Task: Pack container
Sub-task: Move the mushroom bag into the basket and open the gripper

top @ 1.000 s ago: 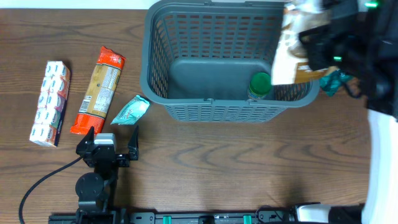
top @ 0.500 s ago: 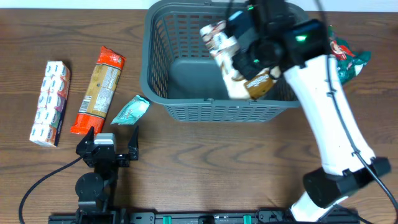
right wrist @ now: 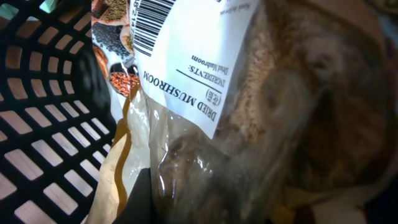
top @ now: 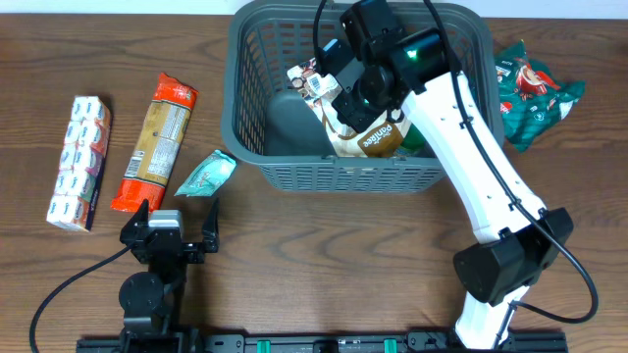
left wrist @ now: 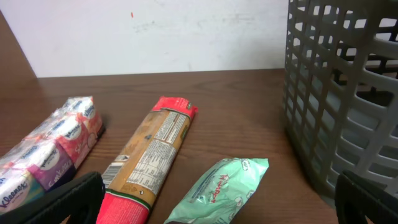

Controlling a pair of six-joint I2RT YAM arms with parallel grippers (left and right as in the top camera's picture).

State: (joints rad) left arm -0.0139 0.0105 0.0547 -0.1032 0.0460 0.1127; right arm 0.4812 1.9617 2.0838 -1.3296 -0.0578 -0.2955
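Unpacked, on the table (top: 343, 260) ahead of the left pincer (top: 177, 221), spread wide and empty: tissue pack (top: 78, 163) far left, long orange-red packet (top: 155, 142), mint-green pouch (top: 206, 174) nearest. Right of it, the basket (top: 294, 178), containing a dried-mushroom bag (top: 371, 137) directly under the right pincer (top: 341, 96), grip or release not discernible. Unpacked right of that pincer, beyond the basket wall: green-and-red snack bag (top: 535, 93); tall lattice wall to clear on every transfer.

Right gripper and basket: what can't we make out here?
Right gripper: holding the dried mushroom bag or not. Overhead, the wrist covers the jaws; right wrist, the bag fills the frame.
Basket floor, right half: overhead, under bag and arm.
Tissue pack: left wrist, cut by the left edge.
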